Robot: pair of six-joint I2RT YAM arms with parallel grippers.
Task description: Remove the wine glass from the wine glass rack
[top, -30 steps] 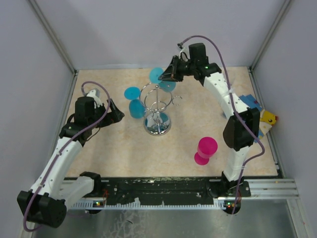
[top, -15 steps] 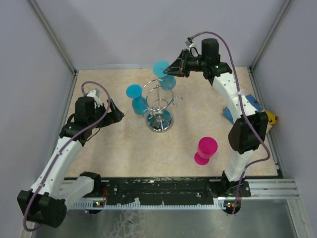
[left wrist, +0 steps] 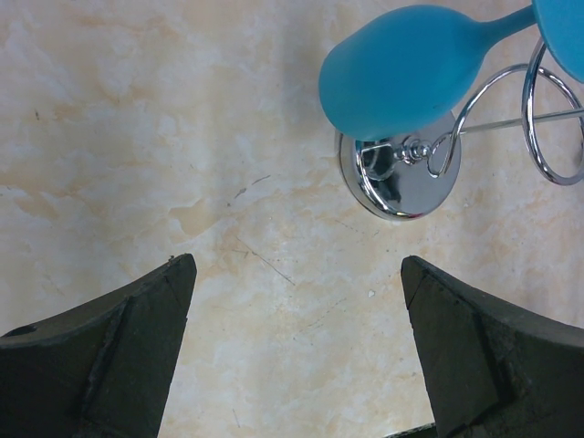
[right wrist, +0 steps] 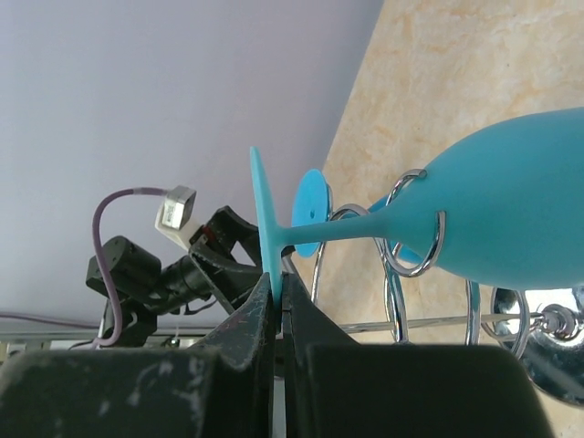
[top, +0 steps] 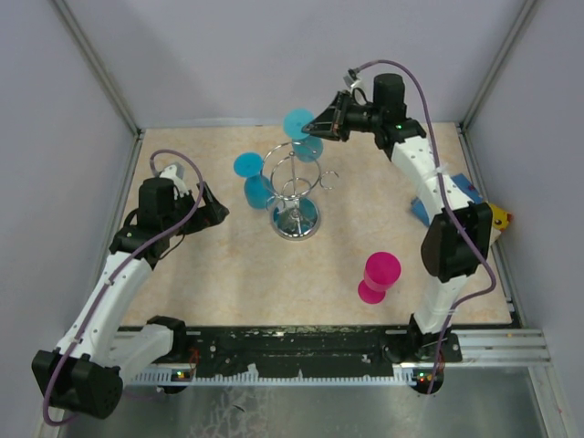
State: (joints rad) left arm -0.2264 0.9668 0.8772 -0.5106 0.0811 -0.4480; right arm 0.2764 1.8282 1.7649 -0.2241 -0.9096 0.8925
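Blue wine glass [right wrist: 511, 210] clamped in right tool [right wrist: 279, 290], drawn farther back, left tool [left wrist: 297, 274] wide

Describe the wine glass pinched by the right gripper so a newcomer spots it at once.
Find the chrome wine glass rack mid-table; two blue glasses hang on it. The one meant is the blue wine glass on the rack's far side. Unlike the left-side blue glass, its round foot is pinched by the right gripper.

I have my right gripper [right wrist: 278, 290] clamped on the wine glass [right wrist: 511, 210] foot; beyond its tips, the stem threads the wine glass rack [right wrist: 440, 239] loop.
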